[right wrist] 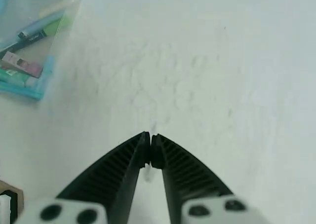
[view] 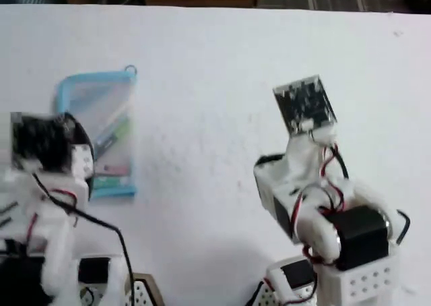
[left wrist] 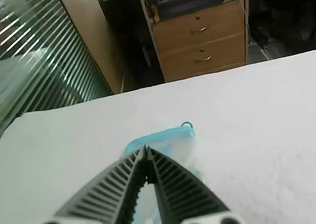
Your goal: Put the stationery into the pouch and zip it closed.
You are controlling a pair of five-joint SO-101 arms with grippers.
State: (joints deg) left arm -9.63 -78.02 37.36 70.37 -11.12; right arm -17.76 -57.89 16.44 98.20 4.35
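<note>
**Pouch filled, both hands closed and empty**

High view: the pouch (view: pixel 101 127) lies flat near the left edge of the desk (view: pixel 215 63). The stationery (view: pixel 111 141) is inside it, and its zip ring (view: pixel 130 69) sits at the far corner. The left arm (view: pixel 47 185) stands over the pouch's near-left side. The right arm (view: pixel 323 205) stands by the near edge, well apart from the pouch.

Left wrist view: the left hand (left wrist: pixel 146 155) is pressed tip to tip above the pouch, holding nothing. A drawer cabinet (left wrist: pixel 202 36) stands beyond the far edge.

Right wrist view: the right hand (right wrist: pixel 149 139) is likewise closed and empty over the desk, well apart from the pouch.
</note>
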